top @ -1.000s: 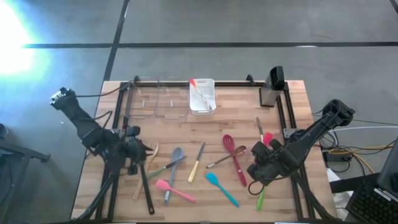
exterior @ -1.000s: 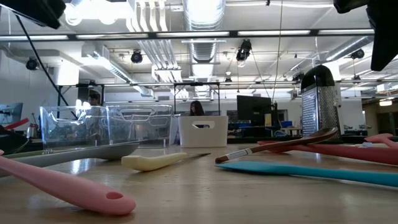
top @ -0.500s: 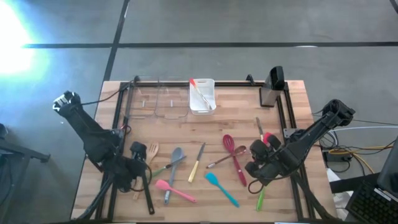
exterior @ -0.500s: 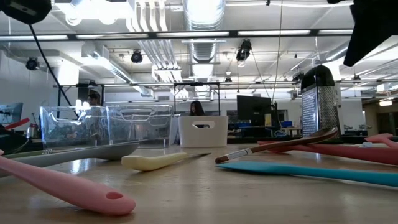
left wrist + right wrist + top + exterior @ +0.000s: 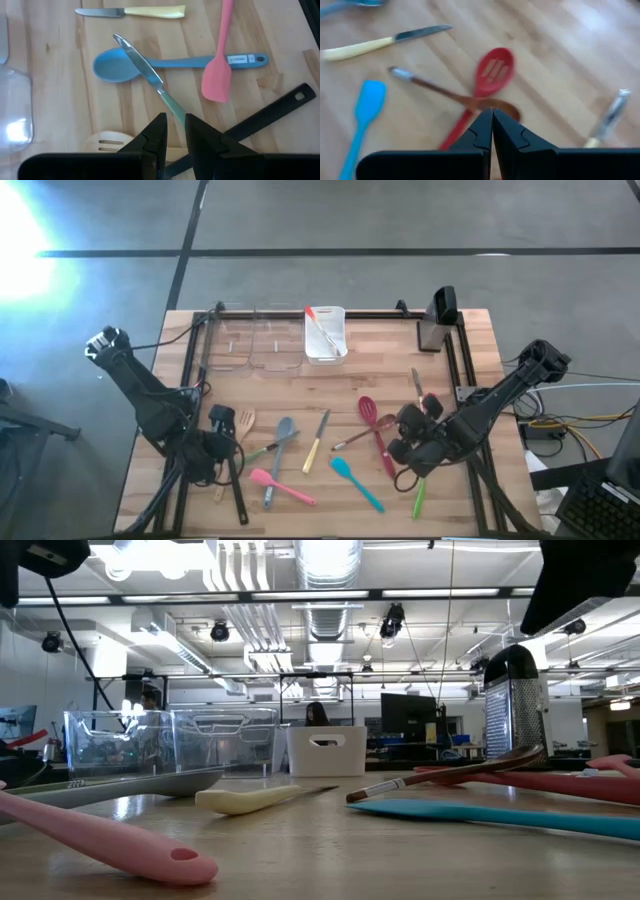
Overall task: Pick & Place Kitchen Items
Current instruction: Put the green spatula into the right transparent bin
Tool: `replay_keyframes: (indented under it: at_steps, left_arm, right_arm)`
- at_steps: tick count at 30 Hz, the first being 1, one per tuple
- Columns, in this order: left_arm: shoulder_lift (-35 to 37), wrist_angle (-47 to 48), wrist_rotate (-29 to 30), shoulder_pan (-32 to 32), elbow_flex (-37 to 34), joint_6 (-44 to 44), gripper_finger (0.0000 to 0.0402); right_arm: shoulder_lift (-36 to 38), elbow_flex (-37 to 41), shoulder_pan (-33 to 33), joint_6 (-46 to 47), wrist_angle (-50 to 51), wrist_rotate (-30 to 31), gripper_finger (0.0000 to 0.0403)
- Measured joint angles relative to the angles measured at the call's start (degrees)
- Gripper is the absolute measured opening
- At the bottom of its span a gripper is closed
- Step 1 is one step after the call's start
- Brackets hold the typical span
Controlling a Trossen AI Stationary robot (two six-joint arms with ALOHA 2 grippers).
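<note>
One utensil (image 5: pixel 322 332) sits in your white bin (image 5: pixel 338 352) at 12 o'clock; the others remain scattered mid-desk (image 5: pixel 380 380), with the left gripper (image 5: pixel 172 131) nearly closed and the right gripper (image 5: pixel 492 121) closed, both empty.

A wooden table (image 5: pixel 360 375) is seen at frame centre; utensils (image 5: pixel 330 445) are scattered across its lower half; clear bins (image 5: pixel 250 340) and a white bin (image 5: pixel 326 338) are set along its upper edge.

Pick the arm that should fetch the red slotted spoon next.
Right. The right end effector hovers next to the red slotted spoon, with the spoon's bowl just ahead of its fingers in the wrist view. The left end effector sits across the table among other utensils.
</note>
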State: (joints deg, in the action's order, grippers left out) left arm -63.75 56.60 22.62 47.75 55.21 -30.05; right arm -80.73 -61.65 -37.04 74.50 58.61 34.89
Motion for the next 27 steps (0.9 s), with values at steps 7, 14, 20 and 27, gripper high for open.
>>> replay_keyframes:
  at_steps: [7, 14, 20, 27]
  left_arm:
    - [0.05, 2.96, 4.23, 0.0, -0.1, -0.31, 0.0071]
    - [0.07, 3.93, 16.77, 0.0, -0.14, -3.78, 0.0071]
    - [0.45, 7.43, 22.87, 0.0, -0.2, -6.01, 0.0071]
    - [2.55, 7.95, 25.1, 0.0, -3.26, -9.38, 0.007]
  right_arm:
    - [-0.02, -1.0, -1.37, 8.21, -1.17, -18.32, 0.0008]
    - [-0.4, -0.82, -8.72, 25.26, 7.06, -21.89, 0.0009]
    - [-0.34, 0.36, -14.17, 33.16, 8.85, -21.44, 0.0009]
    - [-0.34, 3.65, -14.86, 34.66, 8.09, -22.02, 0.0035]
